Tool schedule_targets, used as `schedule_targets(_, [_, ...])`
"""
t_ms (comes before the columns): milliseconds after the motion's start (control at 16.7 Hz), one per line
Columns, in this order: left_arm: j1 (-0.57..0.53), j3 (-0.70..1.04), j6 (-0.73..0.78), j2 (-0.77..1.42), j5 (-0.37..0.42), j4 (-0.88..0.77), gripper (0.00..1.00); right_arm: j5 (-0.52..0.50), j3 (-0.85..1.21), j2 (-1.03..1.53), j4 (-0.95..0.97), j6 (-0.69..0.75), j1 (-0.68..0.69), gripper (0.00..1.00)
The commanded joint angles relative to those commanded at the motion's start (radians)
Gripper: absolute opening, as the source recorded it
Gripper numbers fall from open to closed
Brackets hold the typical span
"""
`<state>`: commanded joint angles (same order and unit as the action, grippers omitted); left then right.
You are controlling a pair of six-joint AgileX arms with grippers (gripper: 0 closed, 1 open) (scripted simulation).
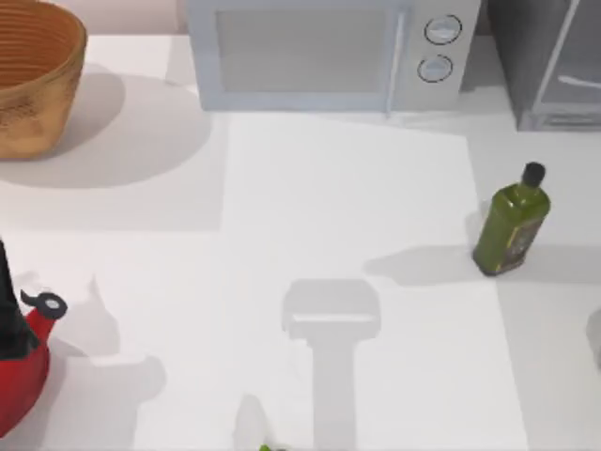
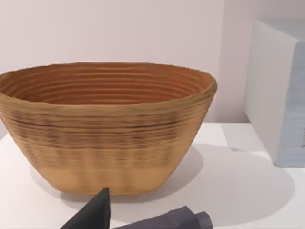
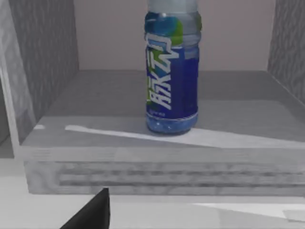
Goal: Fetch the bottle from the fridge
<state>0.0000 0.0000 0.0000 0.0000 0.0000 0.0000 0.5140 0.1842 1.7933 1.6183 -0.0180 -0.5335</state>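
Inside the open fridge at the bench's one o'clock corner, the bottle stood upright on the shelf, ungrasped, so fetching remained undone; whether either end effector was released I cannot tell.

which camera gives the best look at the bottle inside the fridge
The right wrist view: the bottle stands upright on the floor of the fridge, blue label facing the camera, its top cut off. The top view catches just a corner of the fridge at its right; the left wrist view faces a wicker basket.
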Motion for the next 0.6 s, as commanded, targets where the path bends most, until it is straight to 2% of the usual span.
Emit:
schedule_targets(240, [0.000,0.000,0.000,0.000,0.000,0.000,1.00,-0.014,0.017,-0.013,-0.012,0.001,0.007,1.00])
schedule_targets(420, [0.000,0.000,0.000,0.000,0.000,0.000,1.00,-0.088,0.117,-0.039,-0.064,0.001,0.044,1.00])
schedule_targets(600, [0.000,0.000,0.000,0.000,0.000,0.000,1.00,-0.184,0.306,-0.009,-0.138,0.001,0.112,1.00])
